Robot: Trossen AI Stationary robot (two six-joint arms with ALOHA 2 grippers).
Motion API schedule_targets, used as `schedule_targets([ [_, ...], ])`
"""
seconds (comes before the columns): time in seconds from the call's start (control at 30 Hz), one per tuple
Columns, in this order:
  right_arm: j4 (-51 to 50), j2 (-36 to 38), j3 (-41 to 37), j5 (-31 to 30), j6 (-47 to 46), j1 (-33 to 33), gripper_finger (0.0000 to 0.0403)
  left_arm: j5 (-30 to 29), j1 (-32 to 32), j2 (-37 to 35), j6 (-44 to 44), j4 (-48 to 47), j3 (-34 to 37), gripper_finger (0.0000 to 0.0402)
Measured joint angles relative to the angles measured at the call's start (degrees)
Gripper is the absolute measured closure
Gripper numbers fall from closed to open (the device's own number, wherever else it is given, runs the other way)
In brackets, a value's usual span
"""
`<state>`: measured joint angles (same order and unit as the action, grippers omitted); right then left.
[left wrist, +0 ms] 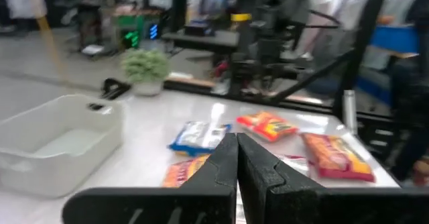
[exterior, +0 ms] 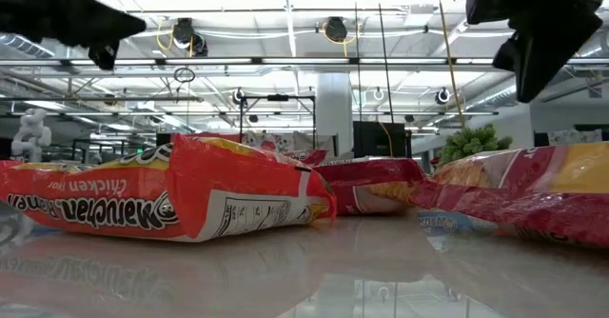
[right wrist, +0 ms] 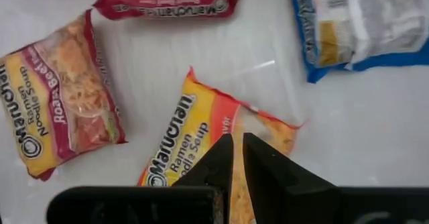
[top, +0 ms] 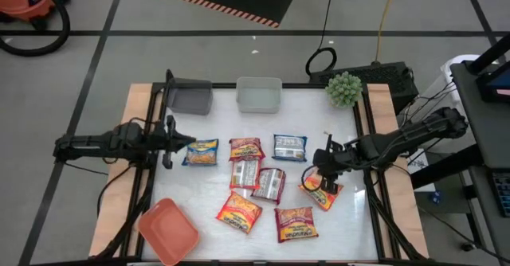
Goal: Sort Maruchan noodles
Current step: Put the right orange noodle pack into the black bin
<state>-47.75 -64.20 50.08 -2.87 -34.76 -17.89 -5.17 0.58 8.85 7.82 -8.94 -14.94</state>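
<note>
Several Maruchan noodles packets lie flat on the white table point(top: 335, 123): a blue-and-yellow one point(top: 201, 152), an orange-red one point(top: 246, 148), a blue-and-white one point(top: 289, 146), two silvery-pink ones point(top: 259, 178) and more near the front. My right gripper point(top: 323, 173) is shut and slants down over an orange-and-yellow packet point(right wrist: 194, 127) at the right, hanging clear above it point(exterior: 542, 32). My left gripper point(top: 170, 146) is shut and level at the table's left, just short of the blue-and-yellow packet, its fingers point(left wrist: 224, 160) pointing toward the table's right.
A grey bin point(top: 190, 95) and a clear bin point(top: 259, 94) stand at the far edge. A salmon-red bin point(top: 168, 231) sits at the near left corner, and a small green plant point(top: 344, 88) at the far right corner.
</note>
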Motion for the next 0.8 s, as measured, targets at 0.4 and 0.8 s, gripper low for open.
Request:
schedule_targets([
  [0.4,4.4,0.0,-3.9,0.3,-5.1,-6.4,0.0371,-0.9,2.9,27.0,0.3,-17.8,-26.1,0.0366],
  [0.8,4.1,0.0,-7.7,1.6,-12.3,-14.5,0.0370,3.3,13.0,46.6,2.1,-16.6,-29.9,0.0364],
])
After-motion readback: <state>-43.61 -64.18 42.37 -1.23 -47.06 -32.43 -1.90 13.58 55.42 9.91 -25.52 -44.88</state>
